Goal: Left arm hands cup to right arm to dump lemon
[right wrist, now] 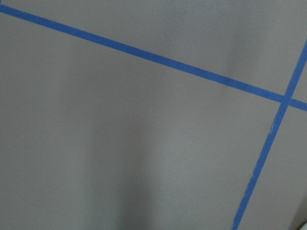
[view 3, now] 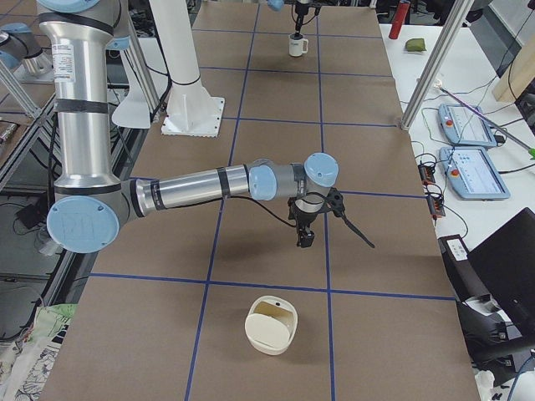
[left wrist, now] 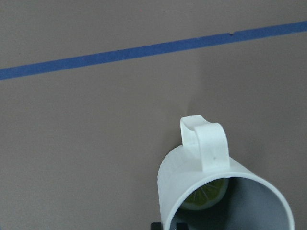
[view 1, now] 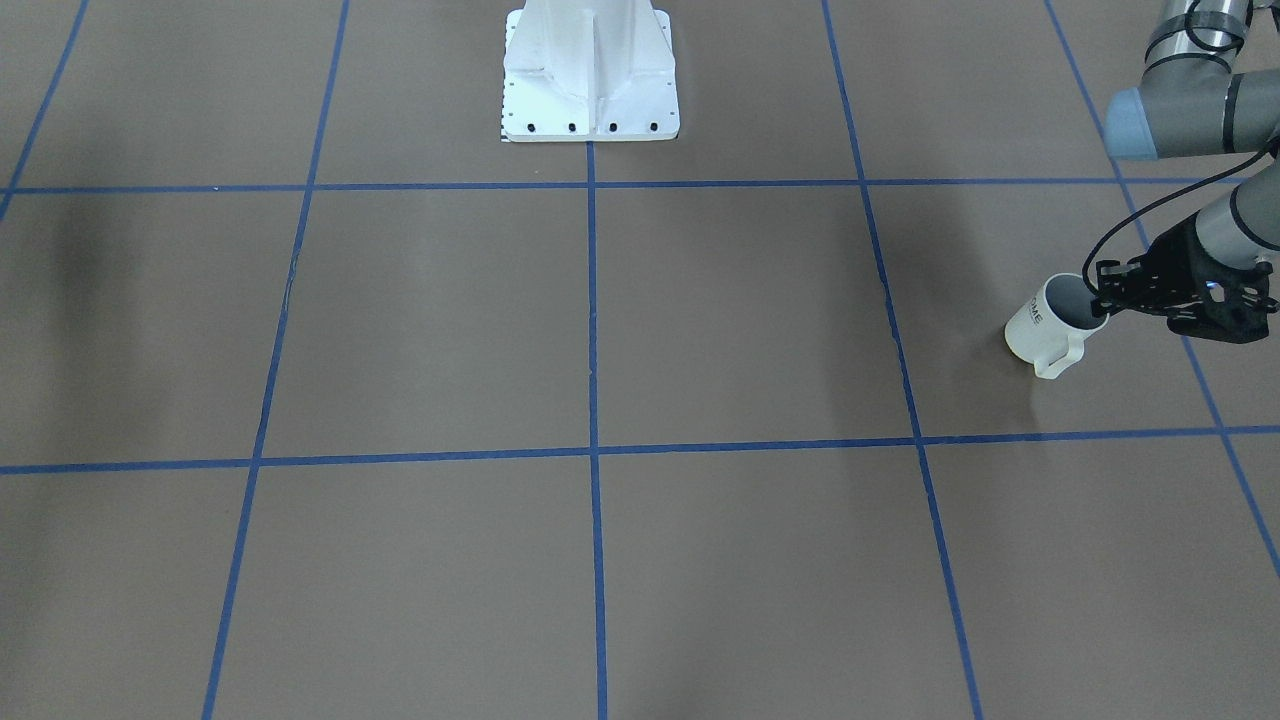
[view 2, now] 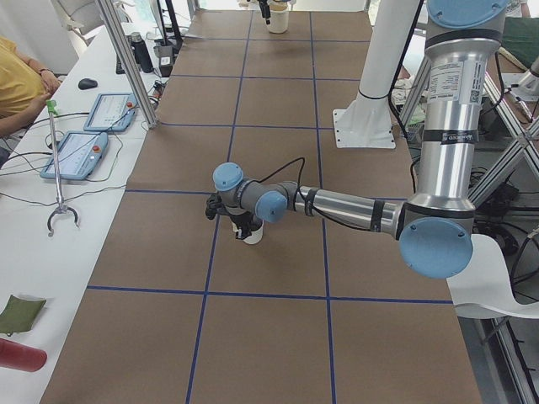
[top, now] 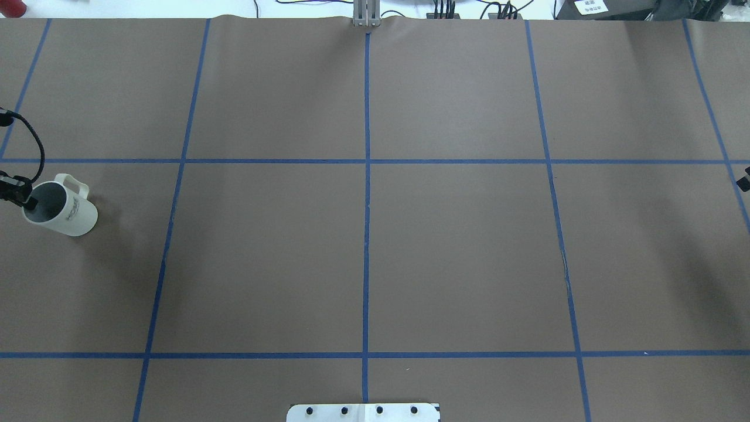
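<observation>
A robotics lab: the left arm [view 2: 444,126] and right arm [view 3: 82,125] flank a white bolted pedestal [view 1: 590,70] at a table [top: 457,246] papered brown and gridded with blue tape [top: 367,234]. Alongside are white benches [view 2: 34,252] with teach pendants [view 2: 74,156], a laptop [view 3: 501,259] and aluminium frame posts [view 2: 128,63].

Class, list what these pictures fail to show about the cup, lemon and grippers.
lemon: mostly hidden by the cup wall, left wrist view.
left gripper: cut off by the overhead edge; grip on the rim unclear.
right gripper: a sliver at the overhead edge; open or shut unknowable.
</observation>
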You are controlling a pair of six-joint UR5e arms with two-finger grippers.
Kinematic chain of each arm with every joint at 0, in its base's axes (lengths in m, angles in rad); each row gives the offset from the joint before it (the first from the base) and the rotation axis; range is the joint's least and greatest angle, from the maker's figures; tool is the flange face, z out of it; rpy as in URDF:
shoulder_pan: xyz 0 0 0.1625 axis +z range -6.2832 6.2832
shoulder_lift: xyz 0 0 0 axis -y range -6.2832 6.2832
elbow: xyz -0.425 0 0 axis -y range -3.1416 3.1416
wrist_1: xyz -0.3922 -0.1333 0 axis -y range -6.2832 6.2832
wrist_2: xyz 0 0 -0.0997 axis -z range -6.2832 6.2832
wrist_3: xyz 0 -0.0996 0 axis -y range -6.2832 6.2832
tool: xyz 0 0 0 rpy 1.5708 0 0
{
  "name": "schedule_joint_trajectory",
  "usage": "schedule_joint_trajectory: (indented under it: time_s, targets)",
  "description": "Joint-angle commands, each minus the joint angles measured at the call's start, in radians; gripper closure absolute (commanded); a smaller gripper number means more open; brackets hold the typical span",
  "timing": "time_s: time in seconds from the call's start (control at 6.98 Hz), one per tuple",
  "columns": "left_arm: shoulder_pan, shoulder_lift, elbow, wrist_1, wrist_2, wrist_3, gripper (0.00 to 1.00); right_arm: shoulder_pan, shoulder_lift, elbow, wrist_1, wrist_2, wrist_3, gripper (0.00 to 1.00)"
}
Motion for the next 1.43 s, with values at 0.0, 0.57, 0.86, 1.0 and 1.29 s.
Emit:
schedule_joint_trajectory:
  time_s: [0.0,0.57,0.86,1.0,1.29]
  targets:
    - [-0.002,-0.050,-0.022,0.027,-0.065,-0.005,1.00,-0.001,0.038,-0.001,0.000,-0.025,-0.001,0.00]
    - [0.030,-0.315,-0.086,0.203,-0.092,-0.542,1.00,0.000,0.105,0.016,0.002,-0.079,0.005,0.00]
    - [0.115,-0.432,-0.105,0.237,-0.083,-0.638,1.00,0.002,0.098,0.018,0.121,-0.078,0.013,0.00]
    - [0.176,-0.499,-0.090,0.280,-0.075,-0.670,1.00,0.000,0.092,-0.013,0.217,-0.076,0.010,0.00]
    - [0.236,-0.737,0.000,0.397,-0.020,-0.838,1.00,-0.006,0.107,-0.069,0.370,-0.079,0.010,0.00]
